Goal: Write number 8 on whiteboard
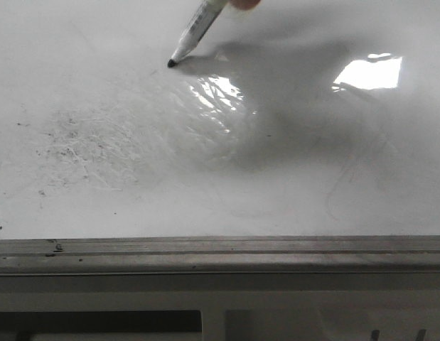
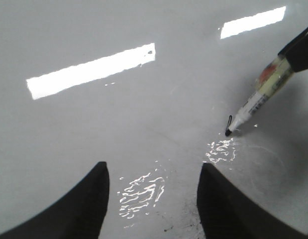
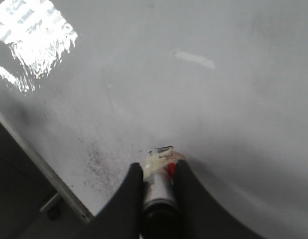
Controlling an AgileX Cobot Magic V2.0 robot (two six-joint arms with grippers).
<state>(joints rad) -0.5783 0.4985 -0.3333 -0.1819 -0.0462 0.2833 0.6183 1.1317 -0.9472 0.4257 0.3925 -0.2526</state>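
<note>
No black figure eight shows yet on your large glossy white board (image 1: 291,192) with its grey smudges and grey metal rail: the one slim white marker with the black tip (image 1: 193,33) has only just touched down on its far part, so I judge you at the first stroke, and the next move calls for steady light pressure curving into the top loop. Your right claw (image 3: 158,175) is clamped on that marker, your left claw (image 2: 153,179) hangs wide and empty nearby; one board, one marker, two claws.
</note>
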